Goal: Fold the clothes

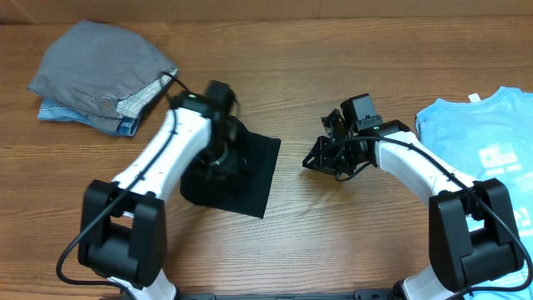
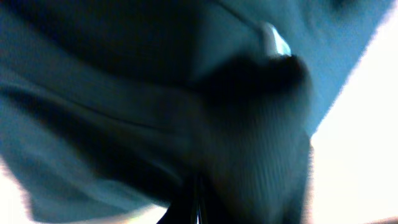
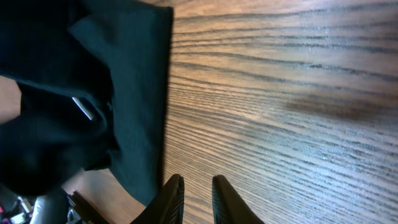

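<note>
On the table (image 1: 350,242), left of its middle, lies the black T-shirt (image 1: 254,179), folded small, its white neck label (image 3: 83,107) showing. The left gripper (image 1: 218,158) is raised over the table, pressed together on a bunch of its cloth, which fills the blurred left wrist view. Near the shirt's right edge, the right gripper (image 3: 198,202) hangs over bare wood, its fingers slightly apart and holding nothing. The light blue T-shirt (image 1: 479,133) lies at the far right. A grey garment pile (image 1: 100,67) sits in the far-left corner, well apart.
</note>
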